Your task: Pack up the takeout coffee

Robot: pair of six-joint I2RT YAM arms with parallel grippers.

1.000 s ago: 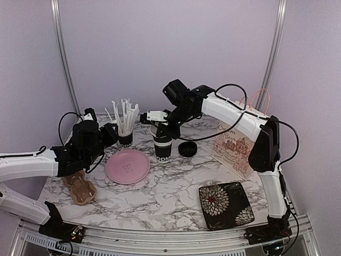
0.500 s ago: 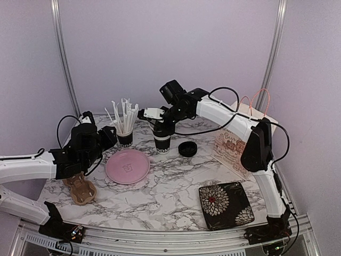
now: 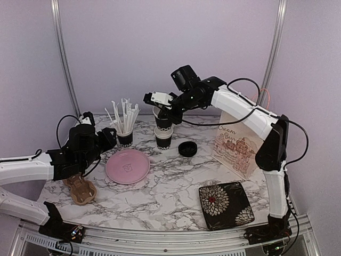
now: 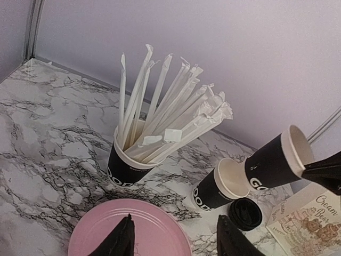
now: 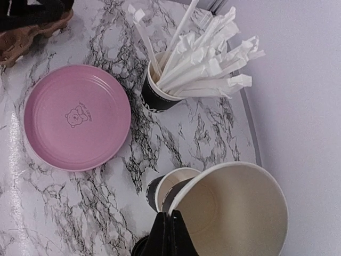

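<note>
Two black paper cups with white rims show, both without lids. One cup stands on the marble table. My right gripper is shut on the rim of the other cup and holds it tilted just above the standing one. In the right wrist view the fingers pinch the held cup's rim over the standing cup. A black lid lies to the right. My left gripper is open and empty over the pink plate, near the cup of straws.
A black cup full of white wrapped straws stands at the back left. A brown pulp carrier lies at the left front under my left arm. A paper bag stands at the right, and a floral square plate lies in front of it.
My right gripper has risen with one cup, pulling it out of the other cup, which stays on the table. The left arm has barely moved.
</note>
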